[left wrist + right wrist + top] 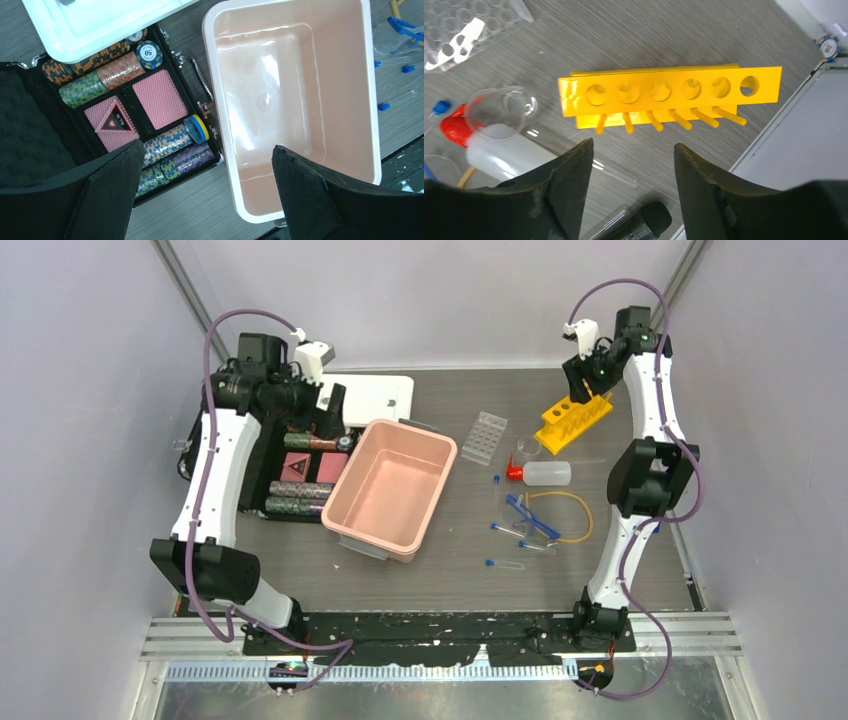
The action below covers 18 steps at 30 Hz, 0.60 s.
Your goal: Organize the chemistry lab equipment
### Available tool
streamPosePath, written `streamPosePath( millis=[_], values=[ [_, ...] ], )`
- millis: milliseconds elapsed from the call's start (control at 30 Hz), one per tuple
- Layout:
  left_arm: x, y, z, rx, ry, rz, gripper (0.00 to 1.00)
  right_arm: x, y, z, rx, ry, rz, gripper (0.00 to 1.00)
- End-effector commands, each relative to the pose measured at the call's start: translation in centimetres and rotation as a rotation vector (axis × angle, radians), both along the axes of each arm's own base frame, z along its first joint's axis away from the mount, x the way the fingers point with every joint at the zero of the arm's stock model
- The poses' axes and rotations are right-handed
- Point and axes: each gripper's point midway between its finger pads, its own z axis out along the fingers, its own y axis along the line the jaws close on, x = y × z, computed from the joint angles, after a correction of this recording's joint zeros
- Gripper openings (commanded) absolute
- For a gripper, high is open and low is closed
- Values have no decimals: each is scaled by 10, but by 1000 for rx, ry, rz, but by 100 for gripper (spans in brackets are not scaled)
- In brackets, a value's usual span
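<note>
The yellow tube rack (572, 420) lies at the back right, empty; it also shows in the right wrist view (669, 90). My right gripper (590, 390) hovers over it, open and empty (633, 145). The clear tube tray (483, 435), clear funnel (527, 447) and white red-capped squeeze bottle (545, 474) lie to the rack's left. Blue safety glasses (530, 517) and yellow tubing (575, 510) lie nearer, with several blue-capped test tubes (505, 564) loose around them. My left gripper (335, 405) is open and empty (206, 150), above the gap between case and tub.
An empty pink tub (390, 487) stands mid-table, its white lid (365, 400) behind it. An open black case of poker chips and cards (305, 475) lies to the tub's left. A black-knobbed glass piece (644, 220) lies under my right gripper, near the table's right edge.
</note>
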Motion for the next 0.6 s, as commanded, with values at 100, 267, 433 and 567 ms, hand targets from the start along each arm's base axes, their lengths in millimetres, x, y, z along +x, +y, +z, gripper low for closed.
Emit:
streamPosePath(
  millis=[100,267,433,567],
  values=[
    [3,-18,21,-44,0,-61,99,29,-14,-19,-46,-2,-20,59],
    [6,-18,19,-36,8,-71,99,45,-16,-31,-41,-14,-27,56],
    [7,-18,14,-30,23,-68,99,53,-12,-40,-51,-17,-7,55],
    [9,-16,11,-21,28,-57,99,54,-11,-50,-57,-3,3,53]
  ],
)
